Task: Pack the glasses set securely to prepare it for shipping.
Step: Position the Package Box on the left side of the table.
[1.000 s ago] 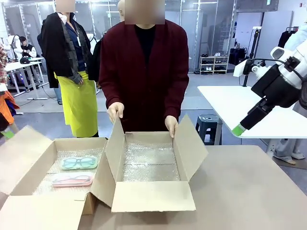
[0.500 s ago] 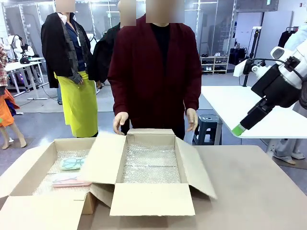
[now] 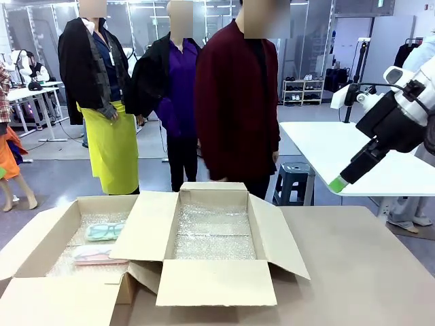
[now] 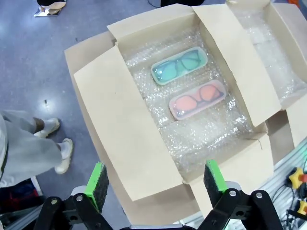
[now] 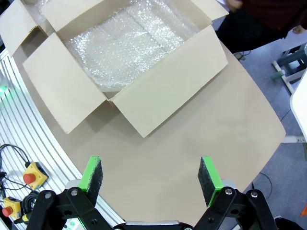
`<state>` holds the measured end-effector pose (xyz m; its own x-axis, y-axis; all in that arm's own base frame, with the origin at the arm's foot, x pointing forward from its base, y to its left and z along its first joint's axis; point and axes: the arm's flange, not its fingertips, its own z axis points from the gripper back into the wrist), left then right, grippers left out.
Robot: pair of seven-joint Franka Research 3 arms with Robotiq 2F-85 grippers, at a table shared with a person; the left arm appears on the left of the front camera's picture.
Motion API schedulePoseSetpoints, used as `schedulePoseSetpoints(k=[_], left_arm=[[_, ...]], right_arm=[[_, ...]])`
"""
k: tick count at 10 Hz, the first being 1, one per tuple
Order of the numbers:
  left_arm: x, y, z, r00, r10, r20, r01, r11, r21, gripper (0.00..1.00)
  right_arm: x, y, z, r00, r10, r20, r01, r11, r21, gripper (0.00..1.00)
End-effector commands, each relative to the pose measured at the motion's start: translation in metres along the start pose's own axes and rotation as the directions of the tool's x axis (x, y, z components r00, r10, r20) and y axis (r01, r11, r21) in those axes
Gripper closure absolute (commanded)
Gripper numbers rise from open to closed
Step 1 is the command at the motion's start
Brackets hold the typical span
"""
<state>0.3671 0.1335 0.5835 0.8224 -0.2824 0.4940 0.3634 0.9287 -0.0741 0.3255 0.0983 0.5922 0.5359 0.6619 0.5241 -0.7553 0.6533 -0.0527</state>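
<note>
The glasses set lies on bubble wrap inside the left cardboard box (image 3: 102, 202): a mint-green case (image 3: 105, 231) behind a pink case (image 3: 90, 254), whose right end the neighbouring box's flap hides. From above, the mint-green case (image 4: 180, 66) and pink case (image 4: 199, 98) lie side by side, apart, lids up. My left gripper (image 4: 156, 178) hangs open high over this box (image 4: 120, 129), nothing between its fingers. My right gripper (image 5: 151, 175) is open too, above the bare table beside the middle box (image 5: 163, 91). It is raised at the right (image 3: 338, 183).
The middle box (image 3: 217, 282) is open, lined with bubble wrap, its flaps spread outward. A person in a dark red cardigan (image 3: 238, 102) stands behind it, hands off the box. Brown tabletop (image 3: 367, 272) lies free to the right. Other people stand farther back.
The person let go of the middle box's side flaps, straightened and shifted right. The flaps dropped outward, the left one now overlapping the left box. My left gripper rose and opened wider; my right arm stayed still.
</note>
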Motion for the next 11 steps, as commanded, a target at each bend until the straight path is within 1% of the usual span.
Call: schedulePoseSetpoints(k=[1, 11], left_arm=[[0.0030, 0.0024, 0.0027, 1.000, 0.006, -0.010, -0.006, 1.000, 0.015, 0.00], [0.0030, 0.0024, 0.0027, 1.000, 0.006, -0.010, -0.006, 1.000, 0.015, 0.00]], right_arm=[[0.0012, 0.0003, 0.0008, 1.000, 0.000, -0.001, 0.000, 1.000, -0.007, 0.00], [0.0012, 0.0003, 0.0008, 1.000, 0.000, -0.001, 0.000, 1.000, -0.007, 0.00]])
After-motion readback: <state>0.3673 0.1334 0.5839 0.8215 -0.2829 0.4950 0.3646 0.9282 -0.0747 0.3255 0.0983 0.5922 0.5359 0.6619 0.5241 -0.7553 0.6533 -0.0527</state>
